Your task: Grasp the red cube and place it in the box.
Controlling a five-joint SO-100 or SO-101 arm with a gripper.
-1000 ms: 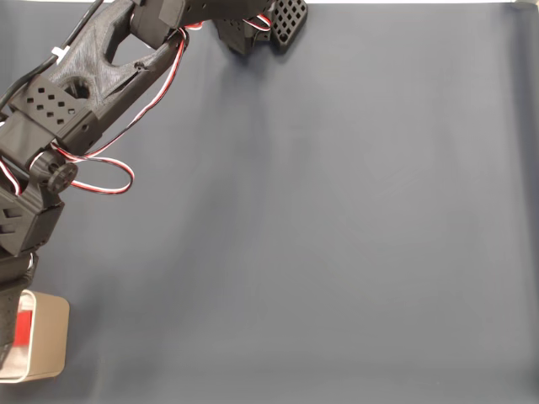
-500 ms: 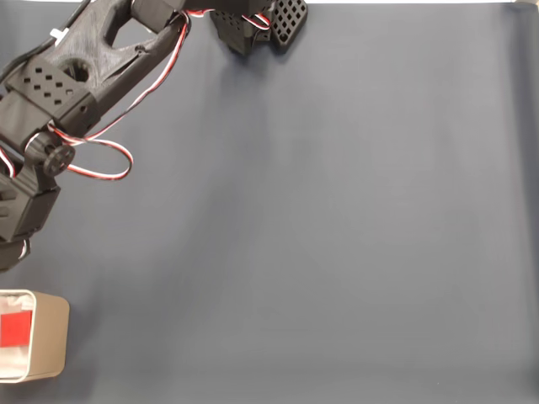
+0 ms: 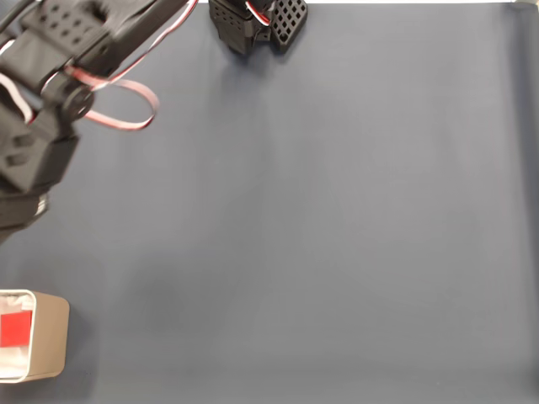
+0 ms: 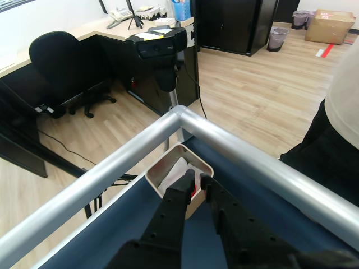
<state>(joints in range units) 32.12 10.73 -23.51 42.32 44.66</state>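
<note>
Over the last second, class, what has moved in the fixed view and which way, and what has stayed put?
The arm has drawn back up and toward the upper left of the fixed view, uncovering the box it partly hid a second ago. The red cube lies inside the box, released; in the wrist view the gripper hangs above it, fingers nearly together. The box, the cube and the dark table cover have not shifted.

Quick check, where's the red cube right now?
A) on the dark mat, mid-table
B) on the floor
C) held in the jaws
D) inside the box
D: in the fixed view the red cube sits inside the box at the lower left corner of the mat, clear of the arm.
</note>
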